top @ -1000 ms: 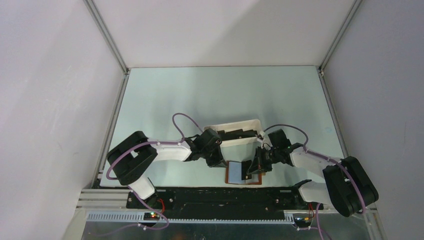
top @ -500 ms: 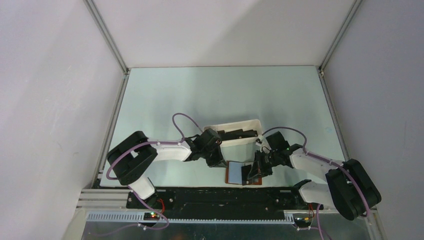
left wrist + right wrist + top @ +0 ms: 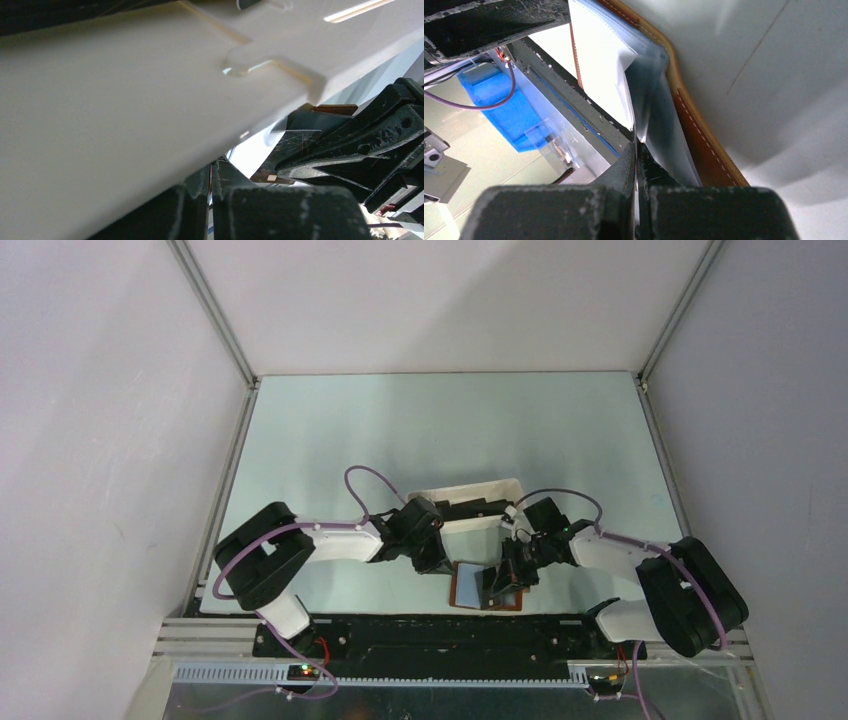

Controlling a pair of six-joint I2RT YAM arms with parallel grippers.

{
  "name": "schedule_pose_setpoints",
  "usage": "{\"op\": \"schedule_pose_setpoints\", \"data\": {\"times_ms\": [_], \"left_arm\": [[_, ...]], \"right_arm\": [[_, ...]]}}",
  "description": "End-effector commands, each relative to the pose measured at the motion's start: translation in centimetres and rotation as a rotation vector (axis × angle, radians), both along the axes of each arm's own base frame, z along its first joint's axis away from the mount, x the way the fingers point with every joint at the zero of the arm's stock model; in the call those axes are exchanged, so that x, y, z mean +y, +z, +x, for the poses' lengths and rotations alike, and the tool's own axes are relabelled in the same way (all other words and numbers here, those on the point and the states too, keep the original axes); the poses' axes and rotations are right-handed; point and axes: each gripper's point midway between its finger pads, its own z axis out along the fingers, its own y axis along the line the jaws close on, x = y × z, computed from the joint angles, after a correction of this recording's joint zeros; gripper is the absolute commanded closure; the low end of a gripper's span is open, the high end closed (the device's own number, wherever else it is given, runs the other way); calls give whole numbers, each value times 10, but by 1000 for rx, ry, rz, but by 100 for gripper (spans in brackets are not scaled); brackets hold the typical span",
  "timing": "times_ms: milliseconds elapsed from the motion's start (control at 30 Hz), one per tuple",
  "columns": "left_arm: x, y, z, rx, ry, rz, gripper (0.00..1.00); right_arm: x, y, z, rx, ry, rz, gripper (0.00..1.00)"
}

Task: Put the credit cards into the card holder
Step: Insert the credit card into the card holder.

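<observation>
The card holder (image 3: 466, 585) lies open near the table's front edge, brown outside with pale grey-blue pockets. My left gripper (image 3: 443, 568) is shut on its left edge; a thin reddish edge shows between the shut fingers (image 3: 200, 185). My right gripper (image 3: 508, 576) is shut on one dark credit card (image 3: 497, 583), held tilted over the holder's right half. In the right wrist view the card (image 3: 638, 120) shows edge-on at a clear pocket beside the brown stitched rim (image 3: 684, 115). More dark credit cards (image 3: 478, 508) lie in the white tray.
The white oblong tray (image 3: 500, 487) stands just behind the holder, close above my left gripper, and fills most of the left wrist view (image 3: 125, 100). My right gripper's black fingers (image 3: 350, 150) and the card (image 3: 292, 145) show there. The arm bases and a black rail lie along the front.
My right gripper has moved only slightly over the card holder with the card. My left gripper has stayed in place on the holder.
</observation>
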Motion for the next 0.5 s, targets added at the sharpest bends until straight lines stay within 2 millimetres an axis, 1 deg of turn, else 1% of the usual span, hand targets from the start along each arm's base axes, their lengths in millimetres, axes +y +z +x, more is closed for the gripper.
{"op": "schedule_pose_setpoints", "data": {"times_ms": [0,100,333,467], "left_arm": [[19,-22,1,-6,3,115,100],[19,-23,1,-4,-2,115,100],[19,-23,0,0,-5,116,100],[19,-22,0,-2,-2,114,100]], "right_arm": [[-1,-2,13,-99,34,-26,100],[-1,-4,17,-118,39,-32,100],[1,-10,31,-141,21,-62,100],[1,-9,40,-180,1,-72,100]]}}
